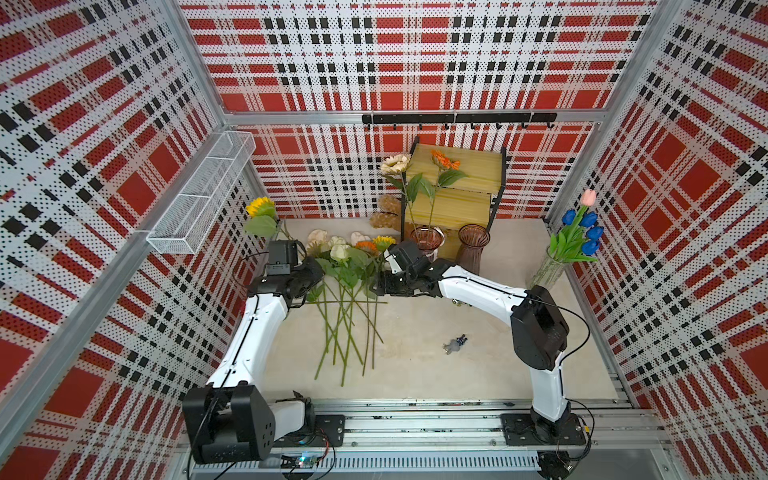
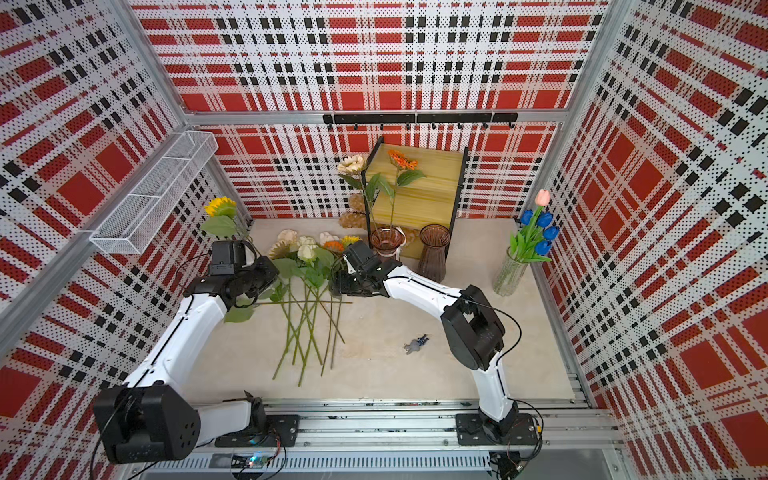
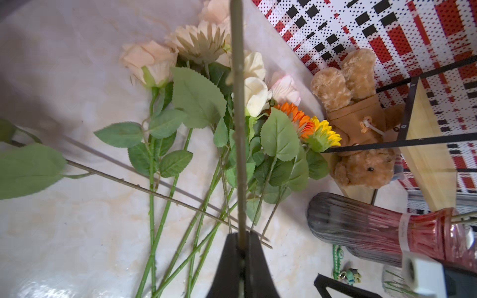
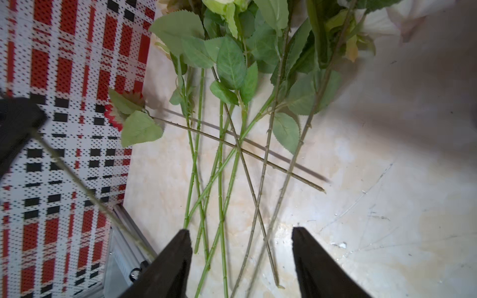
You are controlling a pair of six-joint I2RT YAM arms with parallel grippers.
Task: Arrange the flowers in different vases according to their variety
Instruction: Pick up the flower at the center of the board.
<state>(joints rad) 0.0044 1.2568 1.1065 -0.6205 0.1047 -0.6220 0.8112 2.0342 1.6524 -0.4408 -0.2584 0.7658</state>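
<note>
At left wall: sunflower (image 1: pixel 261 206) held high, thin stem pinched in left gripper (image 3: pixel 241 234). Beside it, right gripper (image 4: pixel 240 230) gapes above flower pile (image 1: pixel 345 257) criss-crossed on marbled table (image 1: pixel 478 353). Behind: ribbed pink vase (image 1: pixel 430 243), plush bear (image 3: pixel 361 144).

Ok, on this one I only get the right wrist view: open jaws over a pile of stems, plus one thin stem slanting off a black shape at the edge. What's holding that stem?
Observer: The left gripper is shut on it. It belongs to a yellow sunflower, held with its head up in the air.
Operator: Any vases filled yet?
Observer: The pinkish vase holds a cream sunflower and an orange sunflower, both standing upright.
</note>
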